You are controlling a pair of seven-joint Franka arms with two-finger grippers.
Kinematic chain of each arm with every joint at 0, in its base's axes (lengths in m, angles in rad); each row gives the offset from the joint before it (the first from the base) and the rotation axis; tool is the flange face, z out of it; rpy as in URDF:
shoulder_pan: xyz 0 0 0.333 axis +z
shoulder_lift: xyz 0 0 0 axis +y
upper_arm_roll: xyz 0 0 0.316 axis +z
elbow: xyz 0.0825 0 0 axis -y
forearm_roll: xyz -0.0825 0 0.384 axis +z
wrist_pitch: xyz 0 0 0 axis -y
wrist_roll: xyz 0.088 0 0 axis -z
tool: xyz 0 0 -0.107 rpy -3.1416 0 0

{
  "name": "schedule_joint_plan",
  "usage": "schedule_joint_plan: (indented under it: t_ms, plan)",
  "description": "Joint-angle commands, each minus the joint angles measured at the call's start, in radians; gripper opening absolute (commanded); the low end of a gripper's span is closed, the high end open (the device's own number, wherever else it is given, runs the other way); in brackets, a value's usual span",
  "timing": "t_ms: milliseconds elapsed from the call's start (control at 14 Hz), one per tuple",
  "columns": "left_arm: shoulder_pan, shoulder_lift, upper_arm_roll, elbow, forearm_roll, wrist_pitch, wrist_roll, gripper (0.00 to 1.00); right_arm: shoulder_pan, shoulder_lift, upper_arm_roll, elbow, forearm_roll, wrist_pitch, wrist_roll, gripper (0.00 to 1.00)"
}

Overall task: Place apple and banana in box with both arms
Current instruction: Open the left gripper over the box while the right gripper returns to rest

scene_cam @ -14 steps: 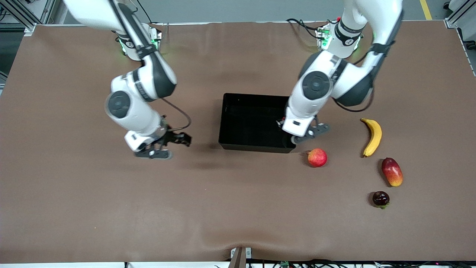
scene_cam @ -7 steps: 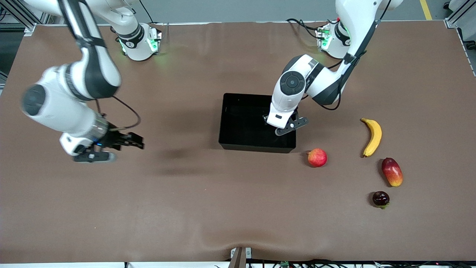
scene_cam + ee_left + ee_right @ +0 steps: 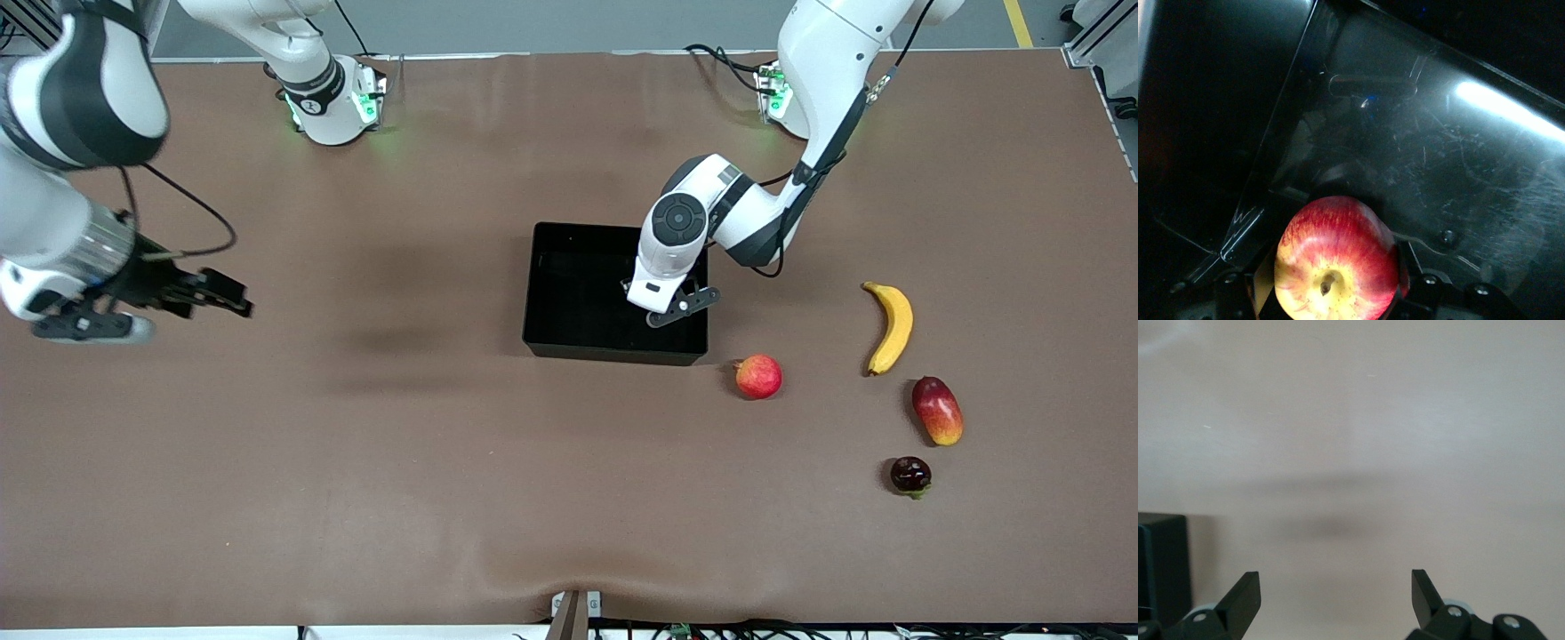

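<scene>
left gripper [image 3: 669, 313] is clamped on the apple [image 3: 1335, 265] right over the box [image 3: 569, 342], banana [image 3: 889, 327] lies lengthwise toward the camera beside it, right gripper [image 3: 1335, 595] wide open, empty.

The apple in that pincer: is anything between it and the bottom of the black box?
Nothing visible is. The left pincer holds the apple over the box, and the box floor under it looks bare. The right pincer is moving, open, over the table toward the right arm's end.
</scene>
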Motion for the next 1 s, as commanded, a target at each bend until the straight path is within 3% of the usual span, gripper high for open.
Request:
schedule_joint_plan:
  t_ms: [0, 214, 429, 714, 929]
  plan:
    - [0.003, -0.042, 0.010, 0.014, 0.022, -0.009, -0.026, 1.00, -0.069, 0.004, 0.017, 0.143, -0.047, -0.147, -0.006, 1.00]
    - [0.061, -0.167, 0.010, 0.137, 0.024, -0.217, -0.008, 1.00, -0.104, -0.001, 0.019, 0.218, -0.051, -0.265, -0.004, 1.00]
    - [0.171, -0.215, 0.010, 0.269, 0.021, -0.424, 0.162, 1.00, -0.124, -0.007, 0.020, 0.258, -0.092, -0.345, -0.004, 1.00]
    - [0.445, -0.244, 0.009, 0.208, 0.022, -0.460, 0.612, 1.00, -0.103, -0.007, 0.022, 0.294, -0.123, -0.361, 0.000, 1.00]
    - [0.622, -0.231, 0.009, 0.127, 0.022, -0.396, 0.866, 1.00, -0.097, -0.005, 0.021, 0.295, -0.117, -0.347, 0.006, 1.00]
